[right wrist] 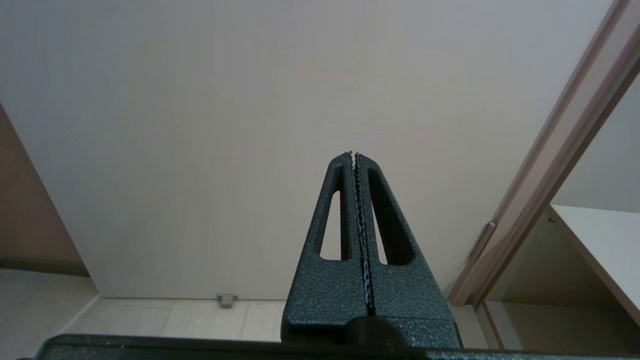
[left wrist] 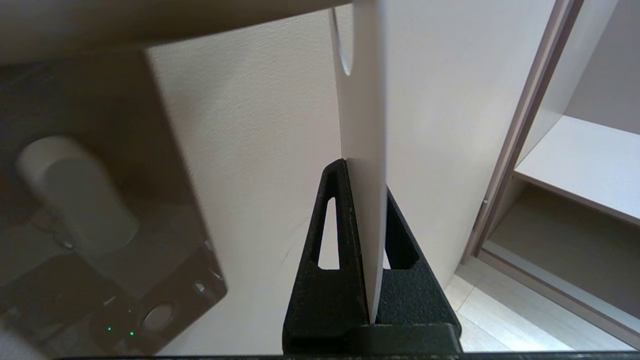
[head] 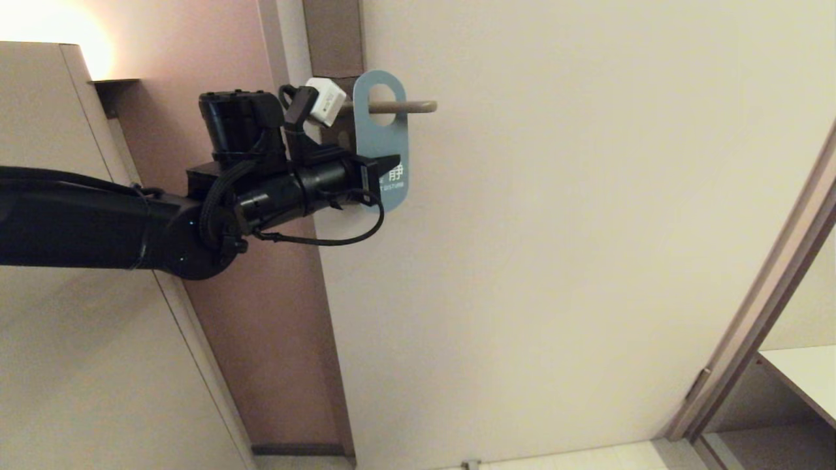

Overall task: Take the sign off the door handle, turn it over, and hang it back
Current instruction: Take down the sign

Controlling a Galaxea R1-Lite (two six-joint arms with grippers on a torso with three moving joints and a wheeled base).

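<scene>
The sign shows its blue side with white text and hangs by its oval hole on the door handle, a slim beige-grey lever. My left gripper reaches in from the left and is shut on the sign's lower part. In the left wrist view the sign runs edge-on between the black fingers, white side showing, and my left gripper clamps it. The brown backplate is mostly hidden behind the wrist. My right gripper is shut and empty, parked low facing the door, out of the head view.
The pale door fills the middle. A brown wall strip and a cabinet stand at the left. A door frame and a shelf stand at the right. A floor doorstop lies below the door.
</scene>
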